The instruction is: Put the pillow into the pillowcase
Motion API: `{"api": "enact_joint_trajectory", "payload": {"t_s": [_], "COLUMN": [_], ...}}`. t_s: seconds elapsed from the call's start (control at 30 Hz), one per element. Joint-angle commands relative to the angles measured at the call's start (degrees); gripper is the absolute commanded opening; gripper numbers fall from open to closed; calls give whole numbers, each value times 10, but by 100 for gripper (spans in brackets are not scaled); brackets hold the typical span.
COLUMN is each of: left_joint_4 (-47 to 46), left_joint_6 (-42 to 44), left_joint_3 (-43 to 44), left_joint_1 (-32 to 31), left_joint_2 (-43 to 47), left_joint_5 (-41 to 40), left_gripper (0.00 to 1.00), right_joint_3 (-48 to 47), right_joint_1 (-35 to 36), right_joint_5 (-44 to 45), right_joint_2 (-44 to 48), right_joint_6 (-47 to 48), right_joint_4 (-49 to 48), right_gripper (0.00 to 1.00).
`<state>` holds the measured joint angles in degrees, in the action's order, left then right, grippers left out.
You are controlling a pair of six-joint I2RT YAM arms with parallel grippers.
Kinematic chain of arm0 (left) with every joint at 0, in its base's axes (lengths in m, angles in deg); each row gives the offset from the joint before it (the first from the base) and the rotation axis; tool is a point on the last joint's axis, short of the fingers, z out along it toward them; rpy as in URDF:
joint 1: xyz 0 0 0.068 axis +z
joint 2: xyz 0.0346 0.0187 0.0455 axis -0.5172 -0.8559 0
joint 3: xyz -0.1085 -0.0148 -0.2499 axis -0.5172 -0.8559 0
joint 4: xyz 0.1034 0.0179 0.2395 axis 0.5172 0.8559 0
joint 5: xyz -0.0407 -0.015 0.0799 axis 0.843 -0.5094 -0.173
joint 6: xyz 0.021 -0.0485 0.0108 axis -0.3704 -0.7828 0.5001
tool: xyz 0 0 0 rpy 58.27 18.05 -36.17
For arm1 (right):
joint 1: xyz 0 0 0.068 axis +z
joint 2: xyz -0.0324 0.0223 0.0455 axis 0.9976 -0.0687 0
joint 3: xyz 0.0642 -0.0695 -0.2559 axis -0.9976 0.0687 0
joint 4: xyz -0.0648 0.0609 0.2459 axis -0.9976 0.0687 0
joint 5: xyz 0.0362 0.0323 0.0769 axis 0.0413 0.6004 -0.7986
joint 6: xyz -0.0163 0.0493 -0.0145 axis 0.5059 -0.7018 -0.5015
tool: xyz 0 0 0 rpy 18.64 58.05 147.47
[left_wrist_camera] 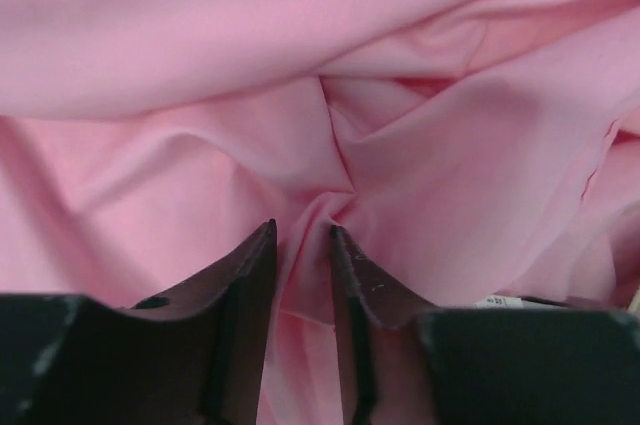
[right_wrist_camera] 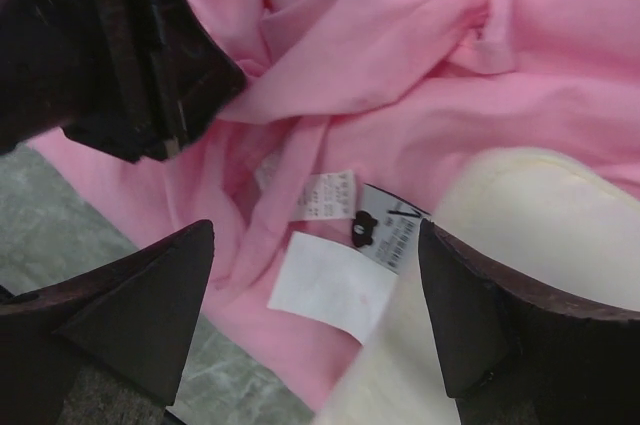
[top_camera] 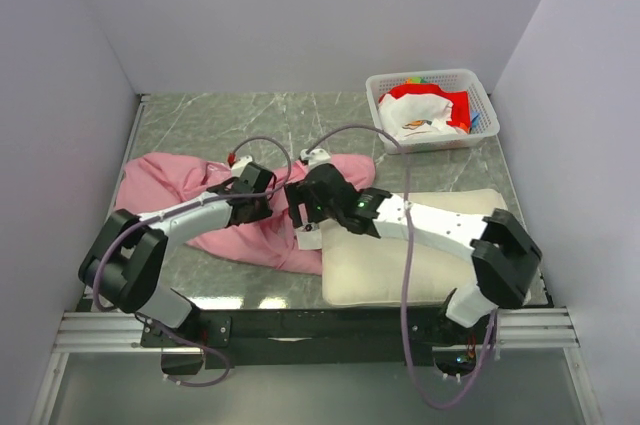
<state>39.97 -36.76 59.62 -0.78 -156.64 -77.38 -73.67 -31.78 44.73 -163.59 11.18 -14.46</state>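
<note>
The pink pillowcase (top_camera: 165,180) lies crumpled at the left-middle of the table. The cream pillow (top_camera: 400,265) lies at the front right, its left end against the pillowcase. My left gripper (top_camera: 266,203) is closing on a fold of the pillowcase (left_wrist_camera: 300,65); pink cloth fills the narrow gap between its jaws (left_wrist_camera: 302,230). My right gripper (top_camera: 303,215) is open wide (right_wrist_camera: 315,232) just above the pillowcase's edge (right_wrist_camera: 400,65), over its white labels (right_wrist_camera: 330,285), with the pillow's corner (right_wrist_camera: 530,215) by its right finger. The left gripper's fingers (right_wrist_camera: 130,45) show close by.
A white basket (top_camera: 420,76) with red and white cloth stands at the back right. Grey walls close in the marble table (top_camera: 250,115) on three sides. The two grippers are almost touching.
</note>
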Motion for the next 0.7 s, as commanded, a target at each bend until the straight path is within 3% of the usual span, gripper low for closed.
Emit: {"api": "enact_joint_trajectory", "payload": {"t_s": [0.0,0.13,0.27,0.4,0.5,0.53,0.63,0.67], "left_joint_4": [-38,-36,-35,-16,2,8,24,29], "left_joint_6": [8,8,8,-4,-9,-9,-7,-7], "left_joint_3": [-17,-47,-66,-74,-69,-68,-54,-48], "left_joint_1": [4,11,30,44,50,50,52,53], "left_joint_2": [-9,28,64,137,201,216,252,255], "left_joint_5": [49,44,51,38,34,32,33,33], "left_gripper": [32,28,10,1,2,2,3,2], "right_joint_3": [-49,-58,-69,-79,-77,-77,-63,-49], "right_joint_1": [10,20,22,22,22,21,22,21], "right_joint_5": [-31,-36,-42,-42,-29,-28,-1,11], "right_joint_2": [-62,-112,-159,-192,-204,-204,-195,-189], "right_joint_6": [-26,-43,-62,-74,-80,-85,-100,-104], "right_joint_4": [-29,-41,-48,-48,-41,-39,-27,-24], "right_gripper": [88,84,75,65,45,31,9,7]}}
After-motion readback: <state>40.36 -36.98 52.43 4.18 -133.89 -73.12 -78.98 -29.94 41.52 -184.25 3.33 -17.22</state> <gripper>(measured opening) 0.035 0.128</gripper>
